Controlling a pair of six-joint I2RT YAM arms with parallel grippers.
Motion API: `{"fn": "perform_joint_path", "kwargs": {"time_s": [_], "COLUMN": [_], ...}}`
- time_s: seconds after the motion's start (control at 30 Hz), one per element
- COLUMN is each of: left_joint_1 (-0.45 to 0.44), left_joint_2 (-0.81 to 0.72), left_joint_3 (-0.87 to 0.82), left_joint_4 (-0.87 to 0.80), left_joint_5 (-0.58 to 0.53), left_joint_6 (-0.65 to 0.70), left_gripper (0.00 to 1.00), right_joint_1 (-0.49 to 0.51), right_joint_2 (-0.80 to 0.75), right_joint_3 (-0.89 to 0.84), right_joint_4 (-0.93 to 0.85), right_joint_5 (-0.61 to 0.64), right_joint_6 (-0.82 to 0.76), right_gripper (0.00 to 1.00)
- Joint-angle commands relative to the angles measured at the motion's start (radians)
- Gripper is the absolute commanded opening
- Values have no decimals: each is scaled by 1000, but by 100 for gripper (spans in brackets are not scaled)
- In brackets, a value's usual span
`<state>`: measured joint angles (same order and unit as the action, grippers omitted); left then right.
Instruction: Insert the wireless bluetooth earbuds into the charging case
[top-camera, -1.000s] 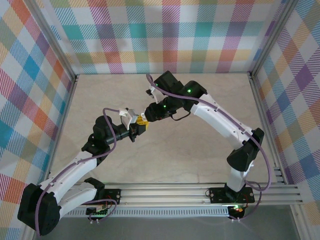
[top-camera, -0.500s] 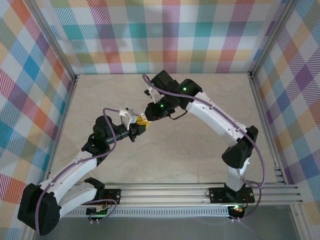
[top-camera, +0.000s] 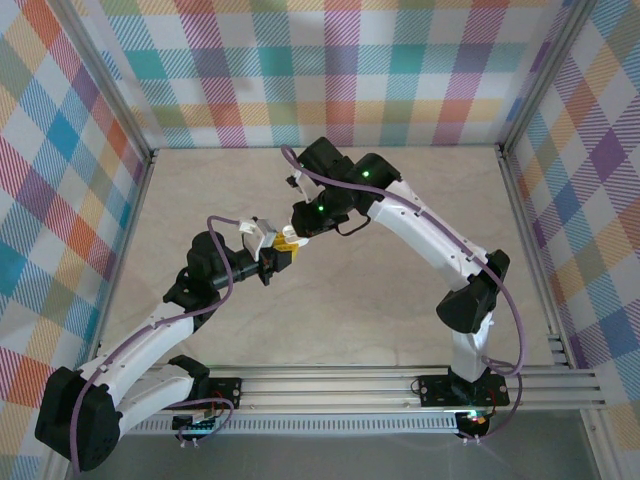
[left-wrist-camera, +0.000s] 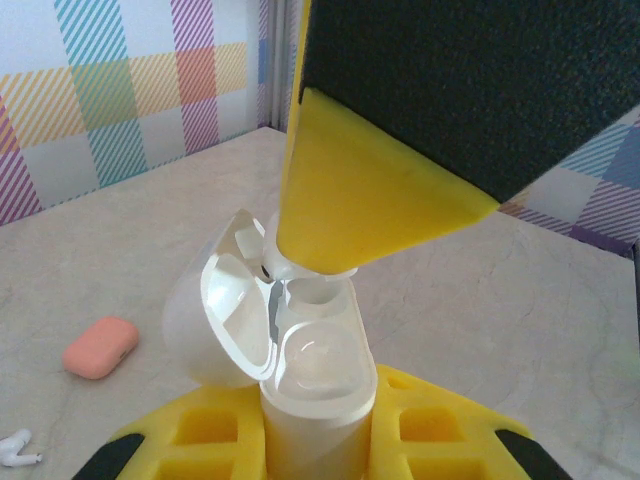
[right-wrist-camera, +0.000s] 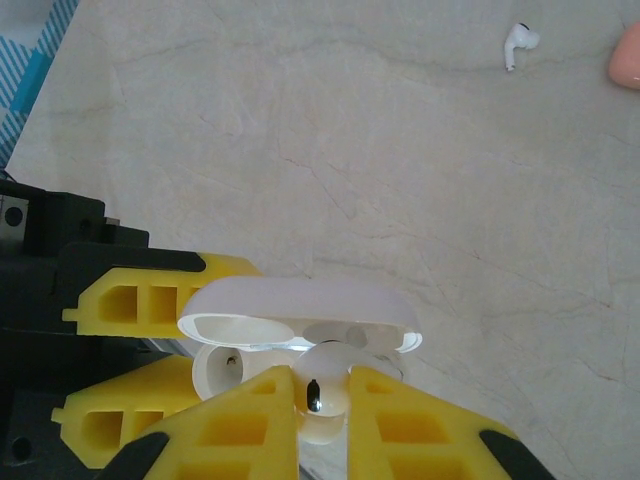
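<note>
Seen from above, the left gripper (top-camera: 278, 256) and right gripper (top-camera: 293, 234) meet tip to tip over the middle of the table (top-camera: 400, 300), the left one reaching up and to the right, the right one down and to the left. The small things between them are too tiny to tell there.

The left wrist view gives more. At its far left a loose bud (left-wrist-camera: 18, 450) lies flat on the table, with a pink case (left-wrist-camera: 100, 347) near it, shut. Further right stands the white case (left-wrist-camera: 318, 375), clamped between the left gripper's yellow fingers (left-wrist-camera: 200, 435). Its long axis is upright, and its open mouth points up at the right gripper. Its lid (left-wrist-camera: 225, 305) is swung open to the left. One yellow finger of the right gripper comes down onto the mouth and hides most of what it carries.

The right wrist view looks straight into that mouth. There the case's wide axis runs left to right, with the lid as a white band across the top. Below it the right gripper is pinched on a white bud (right-wrist-camera: 318, 400), which sits at the mouth. I cannot tell whether it touches a socket, nor which way its stem runs. At the upper right the loose bud lies with its stem toward the lower left.
</note>
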<state>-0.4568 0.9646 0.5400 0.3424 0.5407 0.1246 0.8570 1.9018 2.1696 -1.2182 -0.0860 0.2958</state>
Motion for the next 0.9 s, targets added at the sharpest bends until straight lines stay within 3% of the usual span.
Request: {"fn": "perform_joint_path", "kwargs": {"time_s": [0.0,0.23,0.57,0.87], "left_joint_1": [-9,-10,-9,-8], "left_joint_2": [-18,-17,-25,-44], "left_joint_3": [9,7,-25,-23], "left_joint_4": [21,23,109,51], "left_joint_5": [25,6,-56,-128], "left_joint_6": [10,3,-89,-73], "left_gripper": [0,0,0,0], "right_joint_1": [-9,-35,-110,-207], "right_joint_2": [17,-24,-256,-382], "right_joint_3": [30,-37,-443,-652], "right_joint_4": [-32,33,463,673], "right_joint_5": [-12,-90,-220,-263], "right_joint_6": [3,59,314,480], "right_gripper": [15,15,15,15]}}
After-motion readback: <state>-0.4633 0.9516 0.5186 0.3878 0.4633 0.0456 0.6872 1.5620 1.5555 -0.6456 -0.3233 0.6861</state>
